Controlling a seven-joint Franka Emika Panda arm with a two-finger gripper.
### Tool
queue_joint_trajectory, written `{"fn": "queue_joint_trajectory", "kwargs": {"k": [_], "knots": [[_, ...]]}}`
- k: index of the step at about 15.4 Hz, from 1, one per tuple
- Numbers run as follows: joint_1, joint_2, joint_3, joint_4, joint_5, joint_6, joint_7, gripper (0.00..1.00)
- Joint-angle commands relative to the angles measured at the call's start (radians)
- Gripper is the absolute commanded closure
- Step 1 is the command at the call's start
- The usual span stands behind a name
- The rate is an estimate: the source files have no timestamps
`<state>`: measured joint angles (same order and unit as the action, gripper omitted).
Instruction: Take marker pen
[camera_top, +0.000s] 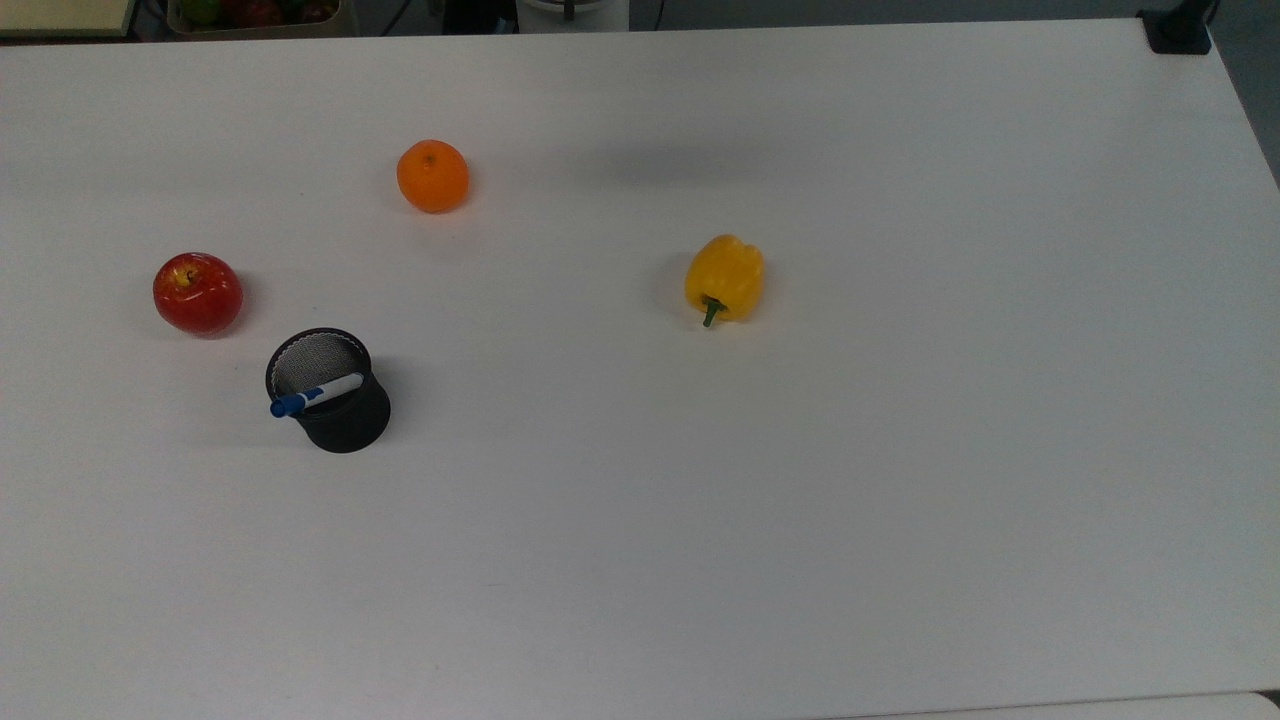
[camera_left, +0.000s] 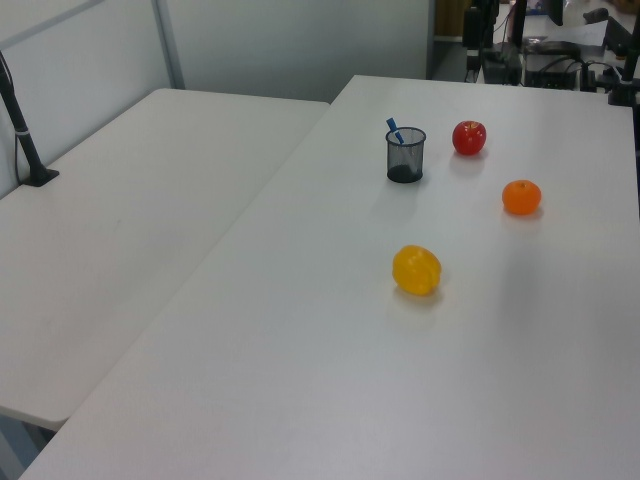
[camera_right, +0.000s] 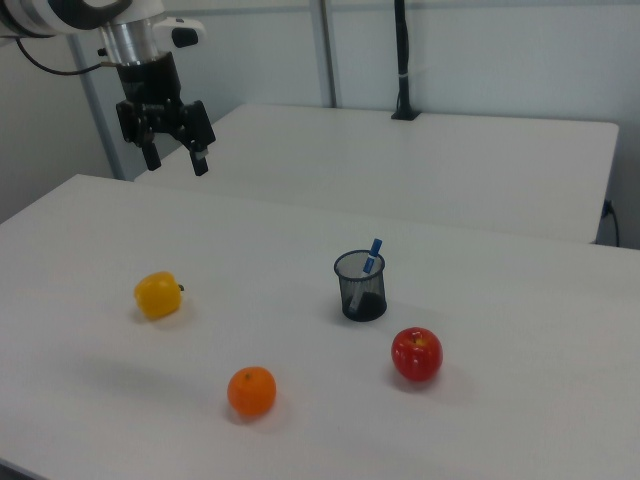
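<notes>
The marker pen (camera_top: 318, 393) stands slanted in a black mesh cup (camera_top: 335, 400), its blue cap sticking over the rim at the top view's left. The left view shows the marker pen (camera_left: 394, 130) rising from the cup (camera_left: 405, 156), and the right view shows the marker pen (camera_right: 373, 255) leaning out of the cup (camera_right: 361, 287). My gripper (camera_right: 176, 163) hangs open high above the table at the right view's upper left, far from the cup, with nothing between its fingers.
A red apple (camera_top: 197, 292), an orange (camera_top: 432, 176) and a yellow pepper (camera_top: 724, 279) lie on the white table (camera_top: 800, 520). A second white table (camera_left: 120, 230) adjoins it. A black post (camera_right: 402, 60) stands on that far table.
</notes>
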<state>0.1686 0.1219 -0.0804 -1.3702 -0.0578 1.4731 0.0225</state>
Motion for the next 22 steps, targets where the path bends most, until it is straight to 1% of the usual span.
{"fn": "queue_joint_trajectory", "kwargs": {"k": [1, 9, 13, 16, 18, 20, 22], "knots": [[0.002, -0.021, -0.004, -0.029, -0.002, -0.016, -0.019, 0.00], [0.002, -0.013, -0.006, -0.027, -0.001, -0.013, -0.021, 0.00], [-0.030, 0.004, -0.010, -0.020, -0.002, 0.007, -0.026, 0.00], [-0.064, 0.016, -0.010, -0.024, -0.002, 0.074, -0.026, 0.00], [-0.095, 0.048, -0.010, -0.024, -0.001, 0.131, -0.018, 0.00], [-0.107, 0.082, -0.010, -0.026, -0.002, 0.205, -0.019, 0.00], [-0.145, 0.126, -0.010, -0.026, -0.001, 0.291, -0.022, 0.00]]}}
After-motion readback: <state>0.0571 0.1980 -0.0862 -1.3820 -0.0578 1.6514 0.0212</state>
